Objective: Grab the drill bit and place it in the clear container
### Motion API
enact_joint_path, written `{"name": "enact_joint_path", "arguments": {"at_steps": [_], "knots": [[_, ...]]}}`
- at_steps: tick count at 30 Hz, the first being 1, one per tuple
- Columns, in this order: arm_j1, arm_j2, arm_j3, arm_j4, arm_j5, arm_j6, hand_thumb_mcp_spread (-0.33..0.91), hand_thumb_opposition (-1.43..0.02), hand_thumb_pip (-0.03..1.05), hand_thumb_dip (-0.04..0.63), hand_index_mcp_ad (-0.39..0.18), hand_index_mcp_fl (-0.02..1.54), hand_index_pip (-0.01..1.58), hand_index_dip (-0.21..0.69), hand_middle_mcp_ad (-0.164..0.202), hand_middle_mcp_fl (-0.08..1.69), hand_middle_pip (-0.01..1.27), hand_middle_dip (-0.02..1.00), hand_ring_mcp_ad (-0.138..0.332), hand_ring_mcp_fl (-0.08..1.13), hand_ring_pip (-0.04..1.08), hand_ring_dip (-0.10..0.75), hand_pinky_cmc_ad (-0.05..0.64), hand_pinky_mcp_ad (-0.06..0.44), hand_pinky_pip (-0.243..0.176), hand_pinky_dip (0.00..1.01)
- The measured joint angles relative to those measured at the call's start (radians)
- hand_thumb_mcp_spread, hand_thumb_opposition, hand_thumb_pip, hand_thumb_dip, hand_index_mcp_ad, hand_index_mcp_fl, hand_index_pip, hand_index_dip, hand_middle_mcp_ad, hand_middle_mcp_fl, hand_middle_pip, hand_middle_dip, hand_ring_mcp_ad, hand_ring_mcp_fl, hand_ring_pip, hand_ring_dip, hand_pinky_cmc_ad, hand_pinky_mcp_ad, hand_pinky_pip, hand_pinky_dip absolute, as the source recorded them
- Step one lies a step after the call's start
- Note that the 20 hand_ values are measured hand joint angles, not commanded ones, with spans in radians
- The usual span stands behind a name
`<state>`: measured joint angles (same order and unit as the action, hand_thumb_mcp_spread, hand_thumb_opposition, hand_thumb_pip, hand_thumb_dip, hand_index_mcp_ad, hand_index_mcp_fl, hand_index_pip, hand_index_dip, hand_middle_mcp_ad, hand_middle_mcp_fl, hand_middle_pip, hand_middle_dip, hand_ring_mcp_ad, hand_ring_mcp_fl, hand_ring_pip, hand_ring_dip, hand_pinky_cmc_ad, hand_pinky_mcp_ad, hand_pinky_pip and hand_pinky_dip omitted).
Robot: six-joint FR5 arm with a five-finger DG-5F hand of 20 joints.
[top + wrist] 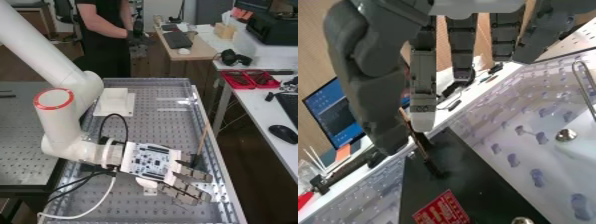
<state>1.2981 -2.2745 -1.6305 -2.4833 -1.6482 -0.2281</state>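
Closing off-centre is risking toppling the thin, straight brown rod [203,137]; the dark grey mechanical hand [423,75] is held out nearly sideways, nearly straight-fingered, apparently gripping nothing.

Brown floor [159,62] lay around the perforated worktop [146,115]. In the high view, a white desk [263,115] with 2 red trays [237,87] stood to the right, a wooden desk [201,46] behind, and a chair [64,15] at upper left near what seemed a wooden cabinet [30,20]. Light glinted off the worktop.
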Motion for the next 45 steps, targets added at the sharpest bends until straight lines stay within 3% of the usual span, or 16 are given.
{"name": "enact_joint_path", "arguments": {"at_steps": [9,21,28,34,45], "knots": [[-0.003,-0.002,0.004,-0.003,-0.003,-0.010,0.61,-0.88,0.50,0.222,-0.136,0.47,1.45,0.218,0.091,0.17,0.15,0.17,0.248,0.03,0.08,0.016,0.262,0.183,-0.091,0.18],[-0.006,-0.001,0.010,-0.002,-0.006,-0.006,0.63,-0.90,0.50,0.220,-0.138,0.48,1.45,0.237,0.094,0.18,0.15,0.17,0.244,0.05,0.08,0.017,0.262,0.183,-0.091,0.18],[-0.009,0.006,-0.003,0.015,-0.010,0.021,0.58,-0.90,0.51,0.223,-0.138,0.36,1.29,0.215,0.094,0.18,0.14,0.17,0.244,0.05,0.08,0.024,0.262,0.185,-0.091,0.18],[-0.012,0.012,-0.017,0.033,-0.012,0.024,0.57,-0.88,0.51,0.223,-0.138,0.38,1.22,0.173,0.094,0.18,0.14,0.18,0.246,0.04,0.09,0.024,0.262,0.183,-0.091,0.18],[-0.011,0.004,-0.015,0.042,-0.021,0.021,0.59,-0.89,0.51,0.223,-0.138,0.59,1.27,0.164,0.094,0.20,0.14,0.19,0.243,0.04,0.09,0.024,0.262,0.183,-0.091,0.18]]}}
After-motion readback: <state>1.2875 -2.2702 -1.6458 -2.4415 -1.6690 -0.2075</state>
